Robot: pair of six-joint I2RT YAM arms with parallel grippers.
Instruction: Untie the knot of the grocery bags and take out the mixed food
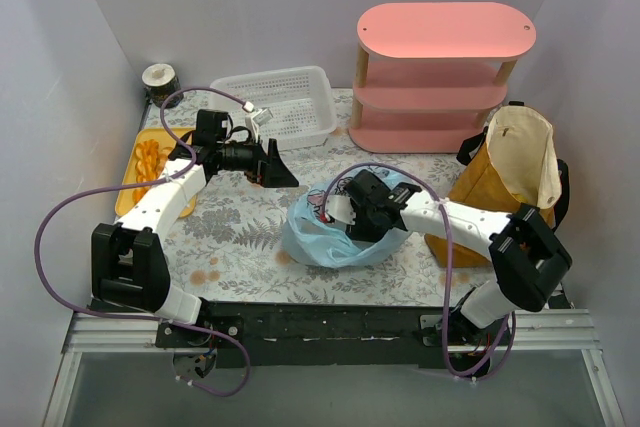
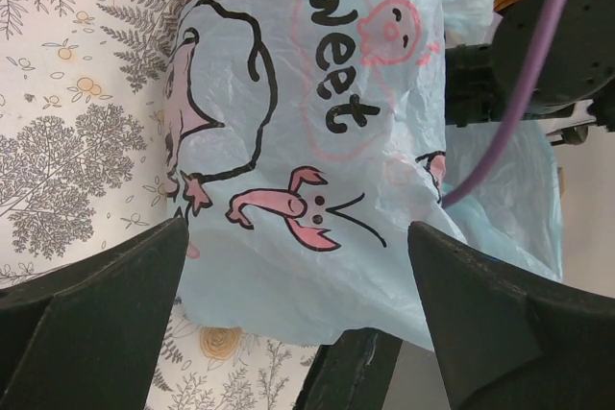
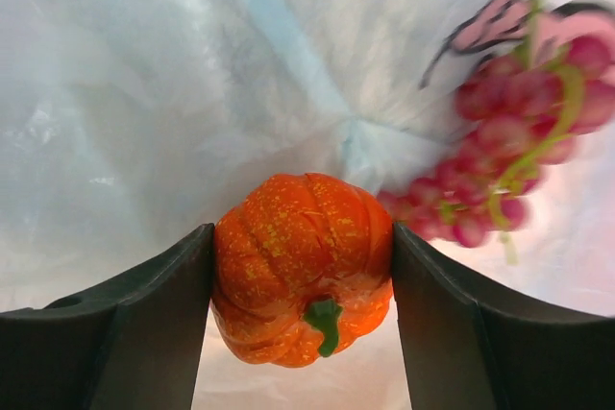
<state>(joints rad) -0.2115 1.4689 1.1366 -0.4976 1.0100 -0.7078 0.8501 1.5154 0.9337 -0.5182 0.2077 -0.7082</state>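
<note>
Two bags show from above: the pale blue plastic bag [image 1: 315, 242] mid-table and the mustard tote [image 1: 500, 182] at its 3 o'clock, upright and open-mouthed. The right gripper [image 1: 362, 215] reaches into the blue bag, while the left gripper [image 1: 283, 169] hovers near it at 10 o'clock. Several pastry pieces [image 1: 148, 159] lie on a yellow tray [image 1: 128, 197] well away at 9 o'clock.

Left wrist: fingers spread wide, with the bag's printed side ahead and untouched.

Right wrist: one orange fruit [image 3: 303, 280] is pinched between both fingers inside the bag, and one grape bunch [image 3: 509, 141] lies at its 2 o'clock. Lifting the fruit out probably comes next.
</note>
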